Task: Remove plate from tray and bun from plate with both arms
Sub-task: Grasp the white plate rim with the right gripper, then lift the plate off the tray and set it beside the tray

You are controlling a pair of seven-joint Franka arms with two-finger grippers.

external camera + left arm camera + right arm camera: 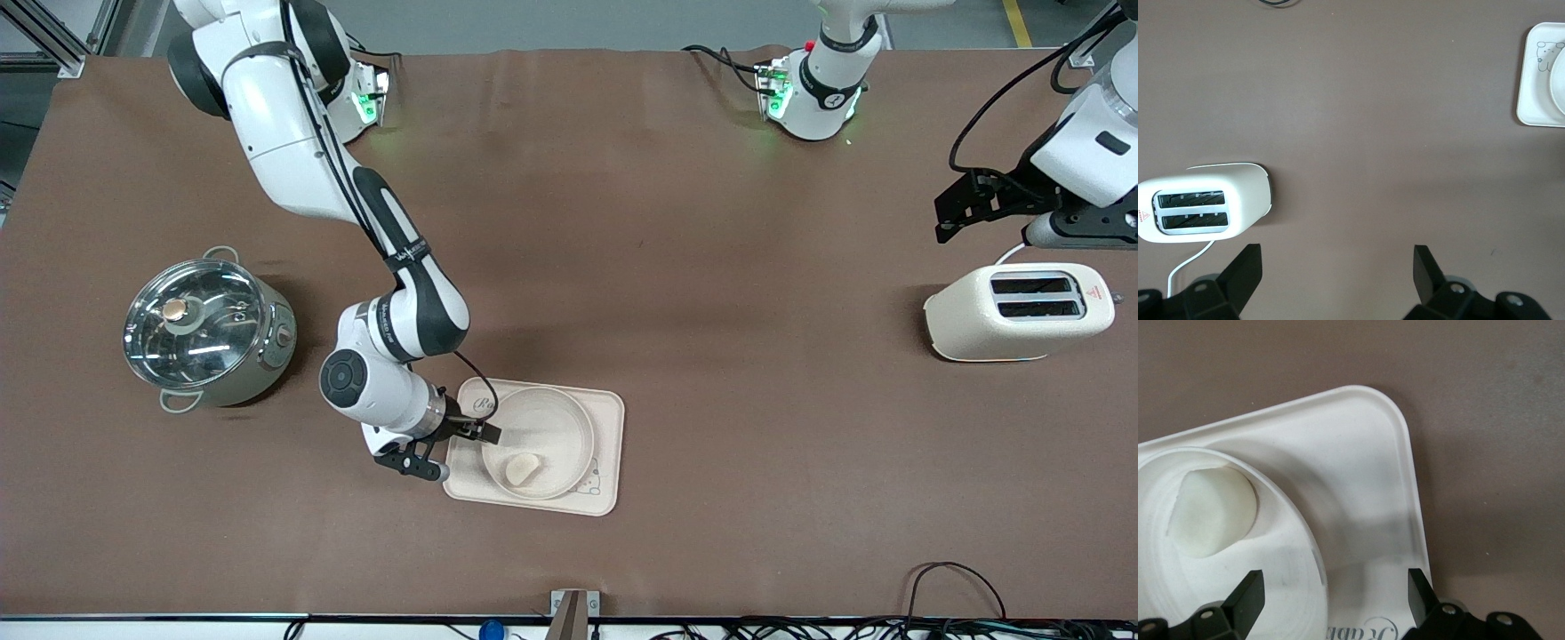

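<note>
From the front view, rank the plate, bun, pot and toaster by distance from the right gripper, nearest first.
Right gripper, open:
1. Plate, rim between its fingers, on the tray.
2. Bun, in the plate.
3. Pot, right arm's end.
4. Toaster, left arm's end.

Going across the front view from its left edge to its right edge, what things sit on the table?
Lidded pot → tray, carrying the plate with the bun → toaster.
</note>
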